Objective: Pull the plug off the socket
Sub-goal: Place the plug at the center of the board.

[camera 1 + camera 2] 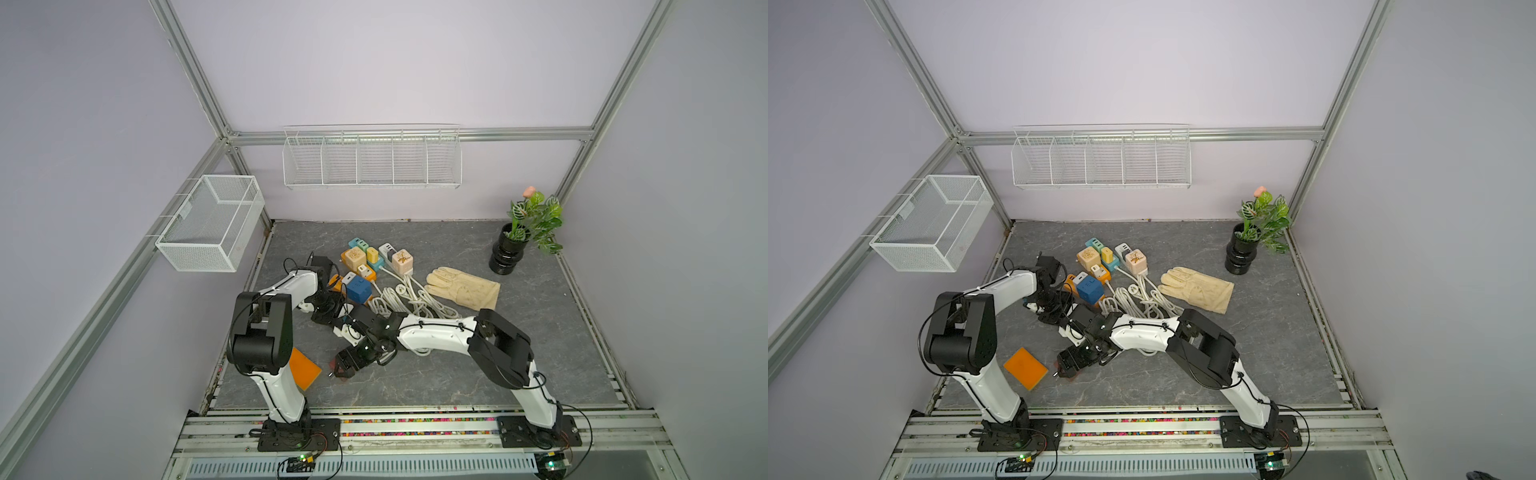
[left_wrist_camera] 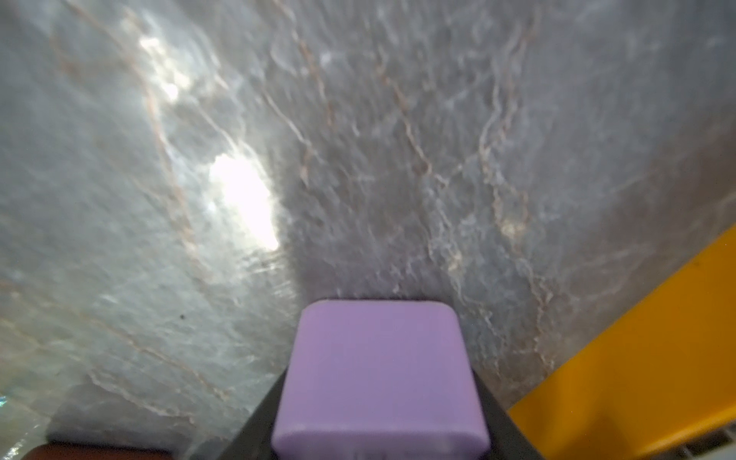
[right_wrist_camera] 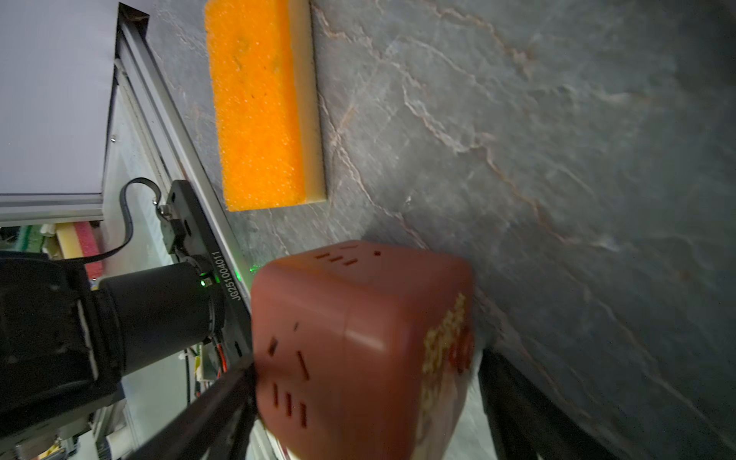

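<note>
A red-brown cube (image 3: 358, 338) has socket slots on its faces. It lies low over the table at the front (image 1: 343, 371) (image 1: 1068, 366). A bare metal plug prong (image 1: 331, 373) sticks out of its left side. My right gripper (image 3: 370, 366) is open around the cube. One dark finger (image 3: 223, 398) touches it and the other finger (image 3: 513, 398) stands off with a gap. My left gripper (image 2: 380, 370) is shut on a lilac rounded block (image 2: 378, 398) just above the table, behind the cube and apart from it. No slots or prongs show on the block. In both top views the right wrist hides it.
An orange sponge (image 1: 305, 368) (image 3: 259, 103) lies left of the cube near the front rail. Behind are a cluster of coloured socket cubes and strips (image 1: 365, 262), a blue cube (image 1: 358, 289), white cables (image 1: 411, 301), a beige glove (image 1: 463, 286) and a potted plant (image 1: 509, 253). Wire baskets (image 1: 212, 222) hang on the walls.
</note>
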Controlling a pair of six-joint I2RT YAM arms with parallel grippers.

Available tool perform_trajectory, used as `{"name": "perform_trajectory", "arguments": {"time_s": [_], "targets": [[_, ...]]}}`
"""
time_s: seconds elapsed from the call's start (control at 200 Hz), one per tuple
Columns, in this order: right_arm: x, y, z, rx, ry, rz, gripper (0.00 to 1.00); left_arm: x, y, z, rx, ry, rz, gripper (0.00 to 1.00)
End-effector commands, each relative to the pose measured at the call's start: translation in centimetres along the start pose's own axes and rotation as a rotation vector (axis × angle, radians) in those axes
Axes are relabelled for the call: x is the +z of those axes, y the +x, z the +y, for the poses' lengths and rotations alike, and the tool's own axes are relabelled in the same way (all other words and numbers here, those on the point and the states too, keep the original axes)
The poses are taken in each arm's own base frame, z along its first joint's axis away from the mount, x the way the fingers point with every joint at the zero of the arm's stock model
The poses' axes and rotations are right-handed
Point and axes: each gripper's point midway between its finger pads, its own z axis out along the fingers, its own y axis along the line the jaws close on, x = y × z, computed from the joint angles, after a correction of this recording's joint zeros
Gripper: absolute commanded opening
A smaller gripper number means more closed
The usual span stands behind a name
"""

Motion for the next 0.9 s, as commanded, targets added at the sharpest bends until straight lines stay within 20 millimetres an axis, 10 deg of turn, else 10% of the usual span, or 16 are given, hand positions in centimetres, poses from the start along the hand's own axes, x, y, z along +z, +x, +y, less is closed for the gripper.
{"name": "perform_trajectory", "arguments": {"time_s": [0.0,0.555,0.895], "targets": [[-2.6,-0.7,-0.1,-0.056,0.088,-0.029,0.89,-0.8,-0.5,-2.0,0.009,0.06,-0.011,0.0],[-13.4,-3.6,-2.2,-0.323,0.358,-0.275,0.98,-0.8,-0.3,-2.0,0.017,0.069,-0.005,0.0],[-10.2,-6.4,-2.5,-0.646,0.362,-0.243,0.97,-0.6,-0.1,-1.5,0.024,0.049,0.006,0.0]]}}
